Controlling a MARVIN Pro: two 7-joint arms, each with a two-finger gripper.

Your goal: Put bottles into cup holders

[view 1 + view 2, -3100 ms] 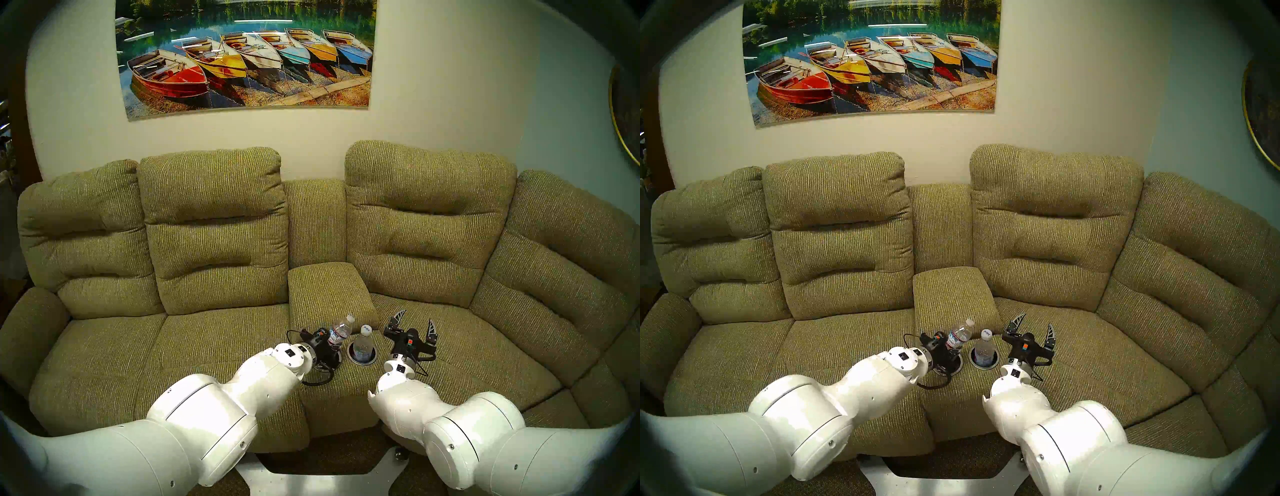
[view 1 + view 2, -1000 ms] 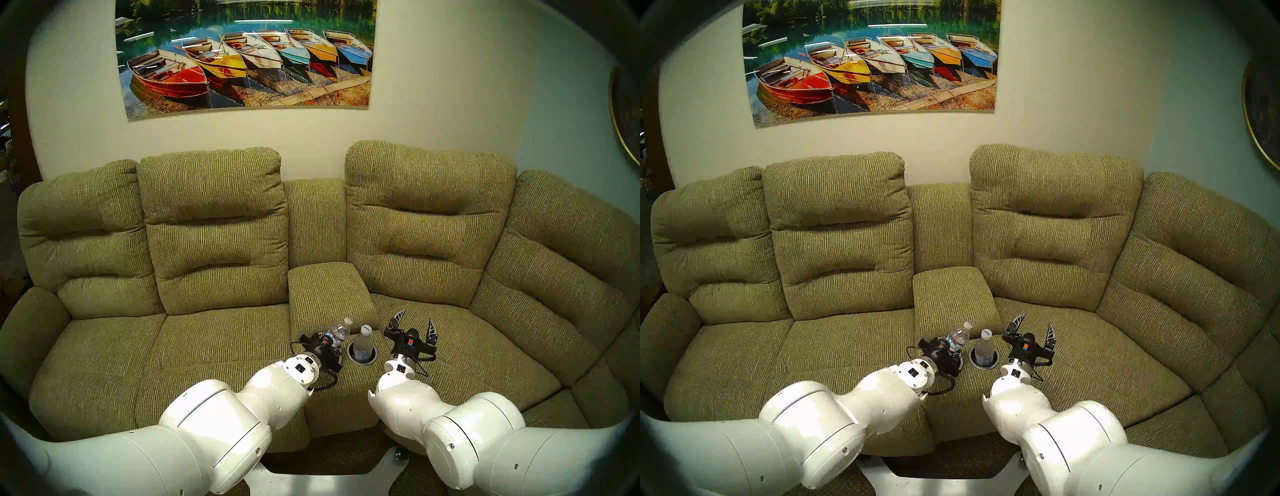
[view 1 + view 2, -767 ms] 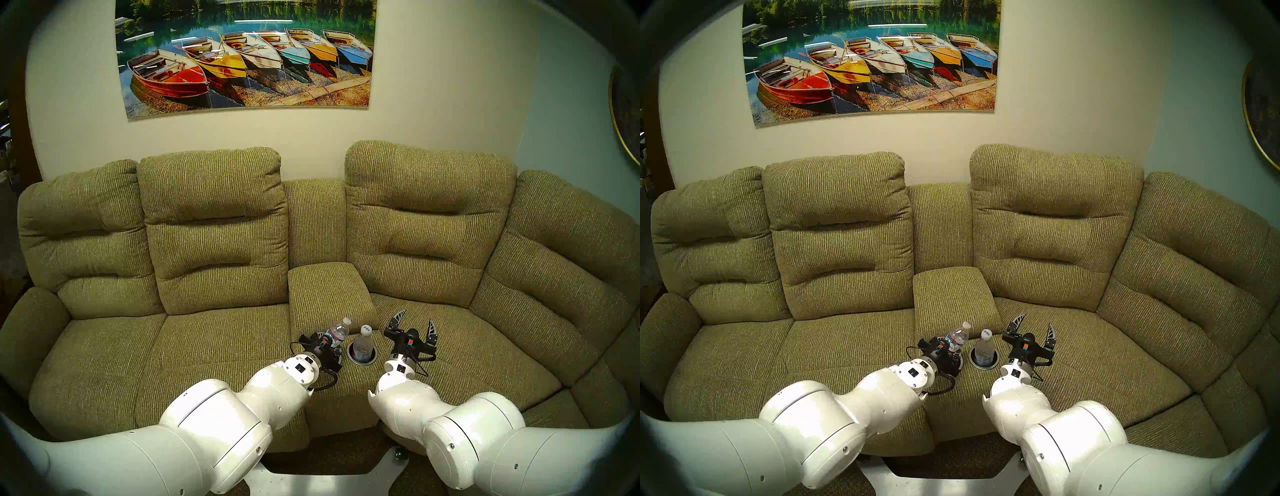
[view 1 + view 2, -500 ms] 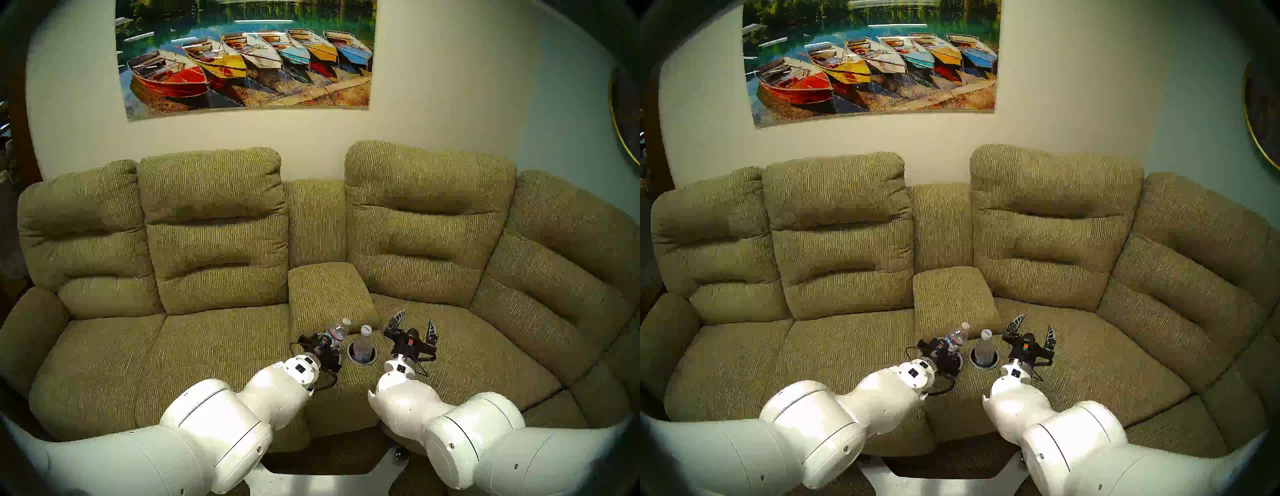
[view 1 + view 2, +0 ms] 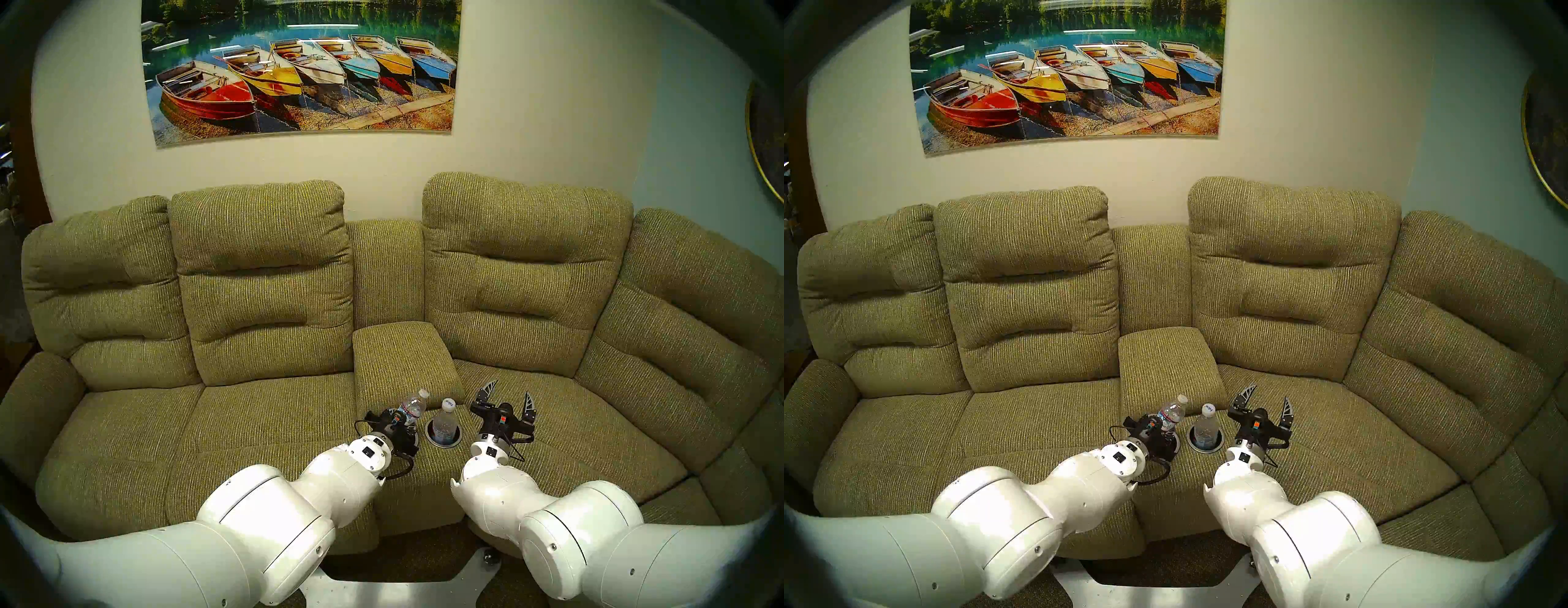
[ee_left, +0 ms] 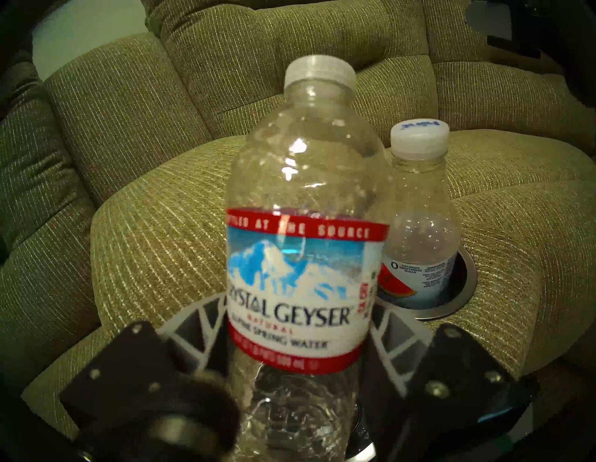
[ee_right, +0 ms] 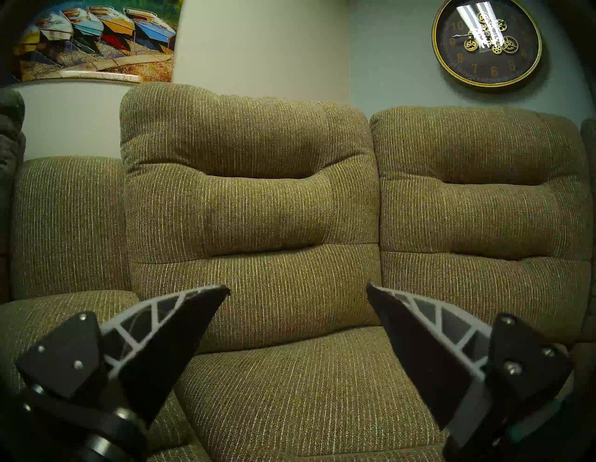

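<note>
My left gripper is shut on the clear bottle with the red-white-blue label, gripping it below the label. The bottle leans slightly and its base is at the left cup holder, which my gripper mostly hides. The second bottle, white-capped with a pale label, stands upright in the right cup holder; both also show in the left wrist view, the bottle and the holder's rim. My right gripper is open and empty, above the seat to the right of the holders.
Both holders sit in the olive sofa's centre console, with its padded armrest behind them. Seat cushions lie on either side and backrests rise behind. A cable loops off my left wrist.
Since 3 s ago my left gripper has turned a little but barely shifted, holding the bottle at the left holder; in the last second it has stayed still. The right arm has not moved.
</note>
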